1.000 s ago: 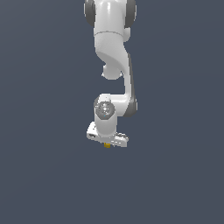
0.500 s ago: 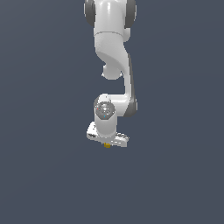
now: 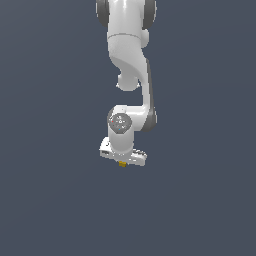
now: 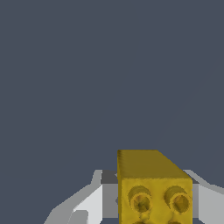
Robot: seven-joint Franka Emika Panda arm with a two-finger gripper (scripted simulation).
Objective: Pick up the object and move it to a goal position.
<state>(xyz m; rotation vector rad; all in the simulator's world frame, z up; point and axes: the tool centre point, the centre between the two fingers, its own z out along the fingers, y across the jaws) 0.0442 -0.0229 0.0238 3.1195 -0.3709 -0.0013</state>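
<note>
- We count one white arm (image 3: 131, 65), one claw (image 3: 122, 159) and one object (image 3: 122, 163), and that's the whole cast against a plain dark grey-blue backdrop.
- In the exterior view the arm comes down from the top edge, and the claw's wide white body sits at its low end, pointing down.
- The object there is just a tiny yellow-gold speck poking out right under the middle of the claw body, touching it as far as we can see.
- The wrist view gives us the better look: the object (image 4: 154, 188) is a yellow-gold block with two round studs on the face toward the camera, and it sits right between the claw's grey-white fingers (image 4: 89, 202), one on either side.
- So we'd say the claw is closed around the object, with the block filling the gap between the fingers.
- We can't make out any surface edge or shadow under it, so we can't tell whether the object is touching anything below.
</note>
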